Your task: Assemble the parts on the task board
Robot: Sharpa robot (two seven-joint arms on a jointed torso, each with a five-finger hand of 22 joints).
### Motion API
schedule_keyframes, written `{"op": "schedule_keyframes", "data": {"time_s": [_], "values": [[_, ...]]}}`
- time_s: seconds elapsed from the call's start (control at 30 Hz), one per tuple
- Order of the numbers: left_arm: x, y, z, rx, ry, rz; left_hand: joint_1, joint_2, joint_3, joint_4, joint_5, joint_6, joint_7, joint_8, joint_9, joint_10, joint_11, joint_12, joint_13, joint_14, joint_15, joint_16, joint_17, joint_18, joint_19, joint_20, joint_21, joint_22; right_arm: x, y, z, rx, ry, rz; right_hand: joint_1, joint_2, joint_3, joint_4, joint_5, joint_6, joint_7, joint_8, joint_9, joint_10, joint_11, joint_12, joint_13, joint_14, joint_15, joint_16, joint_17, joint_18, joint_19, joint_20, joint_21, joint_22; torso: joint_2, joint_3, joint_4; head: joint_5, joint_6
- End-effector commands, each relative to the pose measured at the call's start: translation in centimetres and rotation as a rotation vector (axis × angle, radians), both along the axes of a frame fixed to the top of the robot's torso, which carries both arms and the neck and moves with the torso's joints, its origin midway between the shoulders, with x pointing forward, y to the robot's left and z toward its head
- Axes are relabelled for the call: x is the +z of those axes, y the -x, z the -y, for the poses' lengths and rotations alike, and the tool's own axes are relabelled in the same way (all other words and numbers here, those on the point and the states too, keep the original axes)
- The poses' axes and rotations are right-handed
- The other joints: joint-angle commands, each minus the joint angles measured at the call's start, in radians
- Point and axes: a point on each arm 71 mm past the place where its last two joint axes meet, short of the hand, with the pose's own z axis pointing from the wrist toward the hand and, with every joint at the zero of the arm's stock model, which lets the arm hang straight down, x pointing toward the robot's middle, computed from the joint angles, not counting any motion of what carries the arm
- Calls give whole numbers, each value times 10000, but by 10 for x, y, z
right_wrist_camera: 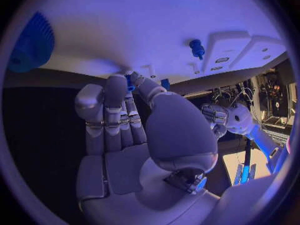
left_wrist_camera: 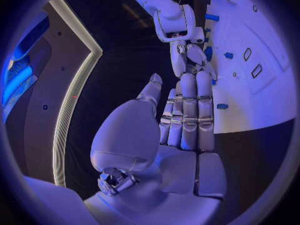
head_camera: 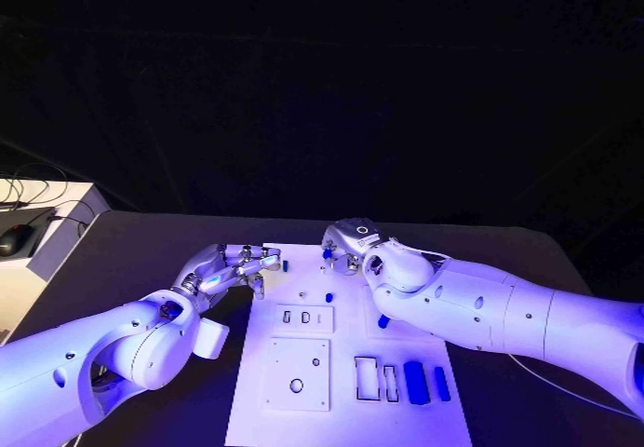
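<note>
The white task board (head_camera: 298, 372) lies in the middle of the black table. At its far edge my right hand (head_camera: 349, 244) pinches a small blue part (right_wrist_camera: 129, 80) between thumb and a finger, low over the board (right_wrist_camera: 156, 20). My left hand (head_camera: 236, 267) hovers at the board's far left corner, fingers stretched out side by side and thumb apart, holding nothing (left_wrist_camera: 187, 110). A blue peg (right_wrist_camera: 197, 48) stands in the board, also visible in the head view (head_camera: 328, 296). Two blue bars (head_camera: 416, 383) lie near the board's front right.
Another small blue part (head_camera: 384, 321) lies beside my right forearm. A round blue ribbed piece (right_wrist_camera: 31, 42) sits on the board. The board has rectangular slots (head_camera: 365, 378) and a square plate with a hole (head_camera: 297, 373). A pale desk with cables (head_camera: 40, 233) stands at the left.
</note>
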Motion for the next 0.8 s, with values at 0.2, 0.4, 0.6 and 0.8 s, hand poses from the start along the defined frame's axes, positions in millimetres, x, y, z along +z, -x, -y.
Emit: {"op": "schedule_keyframes", "data": {"time_s": [0.2, 0.4, 0.6, 0.8], "values": [[1, 0, 2, -133, 73, 34, 31, 65, -74, 1, 8, -67, 3, 37, 11, -70, 0, 41, -10, -40, 49, -63, -21, 167, 58, -7, -89, 23, 2, 0, 2, 137, -256, 267, 700, -288, -1589, 573, 249, -1179, -242, 7, -16, -1081, 186, -10, 3, 76, 172, -542, -190, 379, -62, 158, -1634, 609, 6, 1, 5, 25, 9], [0, 0, 1, -104, 61, 32, 31, 65, -74, 1, 8, -67, 3, 37, 11, -70, 0, 41, -10, -40, 49, -63, -21, 167, 58, -7, -89, 23, 4, 4, 8, 162, -484, 319, 963, -527, -1674, 1055, 283, -1206, -301, -11, -15, -1207, 212, -22, -2, 119, 181, -689, -155, 408, 118, 173, -2298, 641, -6, 10, 5, 43, 28], [0, -1, 0, -78, 52, 34, 43, 62, -73, -11, 8, -77, 4, 35, 10, -76, 1, 37, -10, -43, 51, -65, -22, 167, 60, -7, -90, 26, 8, 11, 27, 76, -1018, 69, 914, -363, -1686, 990, 340, -930, -102, 0, -11, -642, 91, -30, -3, 140, 113, -666, -105, 353, 202, 119, -2242, 688, 1, 14, -41, 31, 74], [-1, -2, -1, -42, 43, 45, 47, 67, -72, -17, 8, -74, -1, 39, 12, -78, -1, 38, -9, -51, 51, -68, -23, 166, 56, -5, -96, 29, 17, 20, 61, -241, -1814, -613, 888, -140, -1345, 693, 894, -466, 185, 40, -3, 1295, -289, 187, 105, 166, -100, -454, 46, 174, 271, -34, -1506, 831, -16, 40, -93, 6, 130]]}}
